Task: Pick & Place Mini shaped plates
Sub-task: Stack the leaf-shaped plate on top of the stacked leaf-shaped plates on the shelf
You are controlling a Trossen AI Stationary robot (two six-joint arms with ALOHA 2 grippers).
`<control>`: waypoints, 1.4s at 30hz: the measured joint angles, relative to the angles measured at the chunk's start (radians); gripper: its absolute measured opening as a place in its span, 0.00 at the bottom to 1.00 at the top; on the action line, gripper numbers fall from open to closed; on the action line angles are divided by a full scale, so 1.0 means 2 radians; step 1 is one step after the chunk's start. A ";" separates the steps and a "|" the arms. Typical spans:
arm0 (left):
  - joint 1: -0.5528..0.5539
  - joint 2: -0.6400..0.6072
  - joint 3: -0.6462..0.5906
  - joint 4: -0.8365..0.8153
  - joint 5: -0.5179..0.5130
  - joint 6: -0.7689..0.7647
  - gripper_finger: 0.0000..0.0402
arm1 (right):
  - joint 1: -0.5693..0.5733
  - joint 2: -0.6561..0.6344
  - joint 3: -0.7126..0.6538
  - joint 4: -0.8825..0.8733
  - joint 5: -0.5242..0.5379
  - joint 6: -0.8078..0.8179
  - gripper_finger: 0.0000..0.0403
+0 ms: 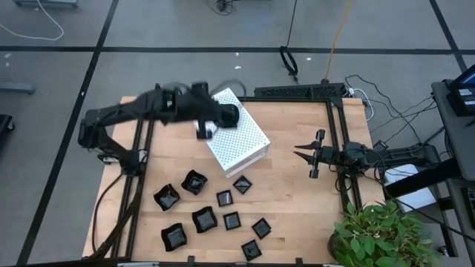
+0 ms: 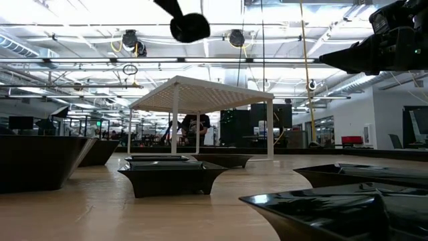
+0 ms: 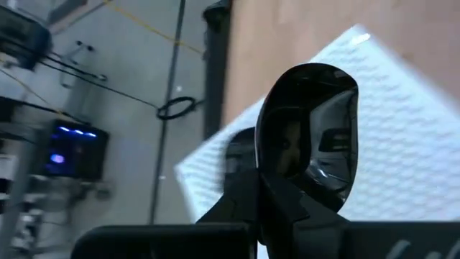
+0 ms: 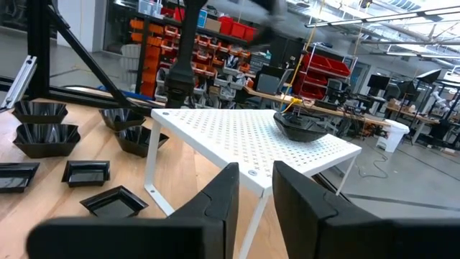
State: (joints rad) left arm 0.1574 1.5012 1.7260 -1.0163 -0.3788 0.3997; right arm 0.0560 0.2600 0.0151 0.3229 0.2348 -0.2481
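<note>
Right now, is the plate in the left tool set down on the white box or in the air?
In the air: the plate is gripped in the left tool, above the white box.

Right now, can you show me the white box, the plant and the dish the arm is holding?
white box (image 1: pixel 239 142), high view, its perforated top.
plant (image 1: pixel 380 236), high view, its leaves.
held dish (image 3: pixel 309 129), left wrist view, its glossy underside.

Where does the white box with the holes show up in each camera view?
High view: the white box at the table's middle, angled.
Low view: centre, middle distance, on thin legs.
Left wrist view: right side, behind a held black plate.
Right wrist view: centre, beyond the right fingers.
Shared landmark: loose black plates on the wood beside it, except in the left wrist view.
</note>
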 joint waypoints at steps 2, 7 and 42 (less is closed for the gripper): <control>0.043 -0.002 0.003 0.001 0.017 0.056 0.01 | 0.000 0.000 0.000 0.000 0.000 0.000 0.18; 0.136 0.012 0.003 0.001 0.070 0.118 0.01 | 0.000 0.000 0.000 0.000 0.000 0.000 0.18; 0.202 0.112 -0.001 0.048 0.233 0.232 0.03 | 0.000 0.000 0.000 0.000 0.000 0.000 0.18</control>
State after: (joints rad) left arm 0.5608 1.7254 1.7248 -0.9196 0.0868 0.8633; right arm 0.0559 0.2604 0.0151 0.3233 0.2348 -0.2481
